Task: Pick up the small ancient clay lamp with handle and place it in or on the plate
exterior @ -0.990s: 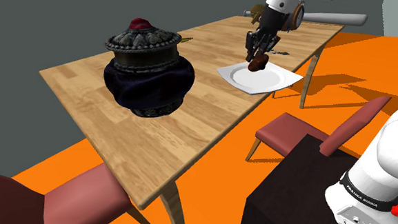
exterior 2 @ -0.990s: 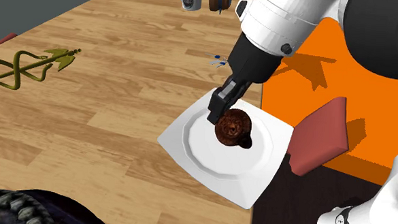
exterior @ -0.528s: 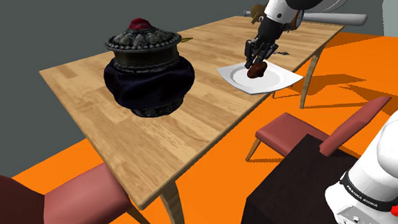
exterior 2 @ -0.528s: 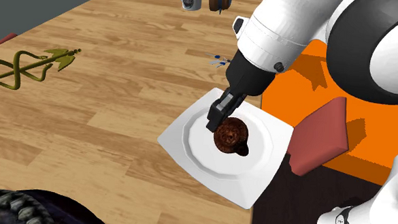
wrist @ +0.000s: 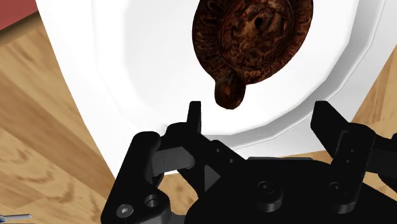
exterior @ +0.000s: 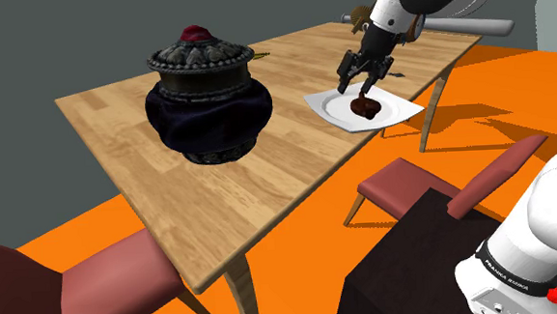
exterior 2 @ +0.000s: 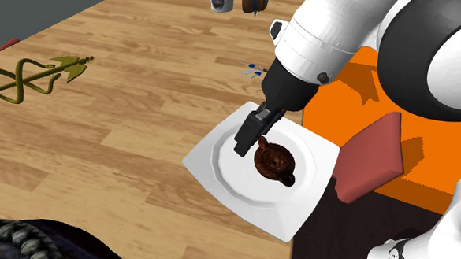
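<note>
— What takes up the most room from where you stand?

— The wooden table. Let me go by the white plate, which sits near one edge of it. The white arm leans in over the plate from above.

— And that big dark thing?

— A fat, dark jar with an ornate lid. It stands on the table well apart from the plate. Off the table's edge, on the orange floor near the plate's side, there's a red chair.

— What is the claw doing?

— The black gripper hangs just above the plate, close to its rim. Its fingers are spread wide and nothing is between them. They touch neither the plate nor anything on it.

— So where is the little lamp?

— The brown lamp lies in the plate's round well, upright, with its patterned top facing up. It is just beside the fingertips, apart from them, and its stubby end points back toward the gripper.

— Anything smaller?

— A green-gold twisted snake staff lies flat on the wood, well apart from the plate. A tiny blue-and-white bit lies near the plate's far corner. I can't tell what that one is.
</note>
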`<action>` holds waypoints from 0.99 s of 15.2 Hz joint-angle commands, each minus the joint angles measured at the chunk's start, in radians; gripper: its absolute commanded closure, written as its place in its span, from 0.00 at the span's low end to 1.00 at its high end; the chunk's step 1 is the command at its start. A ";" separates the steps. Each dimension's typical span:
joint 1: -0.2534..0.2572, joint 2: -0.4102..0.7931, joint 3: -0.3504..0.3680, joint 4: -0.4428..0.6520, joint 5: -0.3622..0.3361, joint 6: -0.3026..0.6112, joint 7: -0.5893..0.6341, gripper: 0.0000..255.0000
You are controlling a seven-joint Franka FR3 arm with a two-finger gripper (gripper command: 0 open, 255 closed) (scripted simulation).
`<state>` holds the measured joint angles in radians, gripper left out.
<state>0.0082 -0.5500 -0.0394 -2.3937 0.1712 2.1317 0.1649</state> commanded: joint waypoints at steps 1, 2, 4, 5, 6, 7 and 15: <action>0.000 0.000 0.000 0.000 0.000 0.000 0.000 0.00; 0.000 0.000 0.000 0.000 0.000 0.000 0.000 0.00; -0.003 -0.014 -0.003 0.021 -0.004 -0.035 0.002 0.00; -0.005 -0.027 -0.006 0.044 -0.008 -0.071 0.004 0.00; -0.008 -0.038 -0.009 0.067 -0.012 -0.106 0.005 0.00; -0.009 -0.045 -0.012 0.087 -0.015 -0.133 0.007 0.00; -0.009 -0.045 -0.012 0.087 -0.015 -0.133 0.007 0.00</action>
